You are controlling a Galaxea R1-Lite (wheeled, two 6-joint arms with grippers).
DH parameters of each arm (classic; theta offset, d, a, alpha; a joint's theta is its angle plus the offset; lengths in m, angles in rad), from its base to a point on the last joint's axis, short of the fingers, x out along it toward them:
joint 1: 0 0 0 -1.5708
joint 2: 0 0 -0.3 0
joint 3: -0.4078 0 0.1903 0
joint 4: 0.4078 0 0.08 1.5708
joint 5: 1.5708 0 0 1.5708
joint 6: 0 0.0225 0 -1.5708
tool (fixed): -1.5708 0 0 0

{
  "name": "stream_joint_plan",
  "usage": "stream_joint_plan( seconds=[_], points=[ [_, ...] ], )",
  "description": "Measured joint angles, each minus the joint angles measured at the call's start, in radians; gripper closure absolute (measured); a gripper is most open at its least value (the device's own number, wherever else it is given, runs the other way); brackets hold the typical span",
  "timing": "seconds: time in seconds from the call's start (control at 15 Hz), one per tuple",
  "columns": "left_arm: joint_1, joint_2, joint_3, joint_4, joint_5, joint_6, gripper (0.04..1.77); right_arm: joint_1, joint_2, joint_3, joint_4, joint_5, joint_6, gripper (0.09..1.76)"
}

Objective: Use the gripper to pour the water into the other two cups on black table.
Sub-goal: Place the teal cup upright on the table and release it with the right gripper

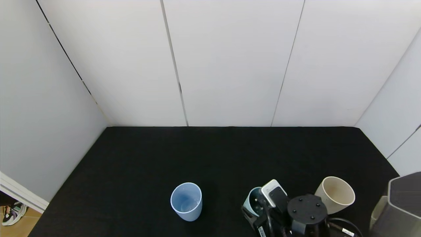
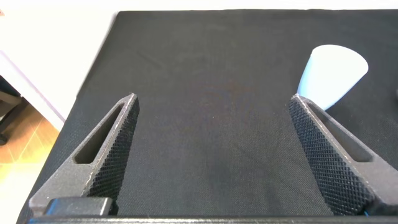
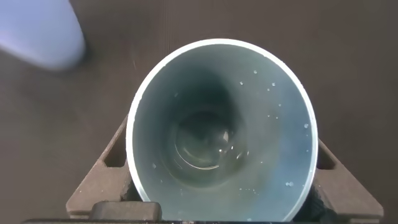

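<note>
Clamped on either side of the teal-green cup (image 3: 221, 130), the jaws of the right gripper (image 1: 263, 205) hold it near the front edge of the black table (image 1: 210, 154), and we see it sitting roughly upright between the light blue cup (image 1: 186, 201) on its left and the cream-beige cup (image 1: 336, 194) on its right. Looking down through the right wrist view, we find the water (image 3: 202, 144) as a shallow pool with faint glints at the bottom, droplets clinging to the inner wall. We judge pouring finished, though the beige cup looks dry inside, and we cannot tell whether the blue one holds anything. Our left gripper (image 2: 214, 162) hangs spread wide and empty over bare table at the near left.
</note>
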Motion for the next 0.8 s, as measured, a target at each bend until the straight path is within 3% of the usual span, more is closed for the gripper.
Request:
stream_joint_plan(
  seconds=[0.8],
  points=[
    [0.0,0.0,0.0,0.0,0.0,0.0,0.09,-0.008,0.075,0.001,-0.008,-0.004,-0.02,0.63]
  ],
)
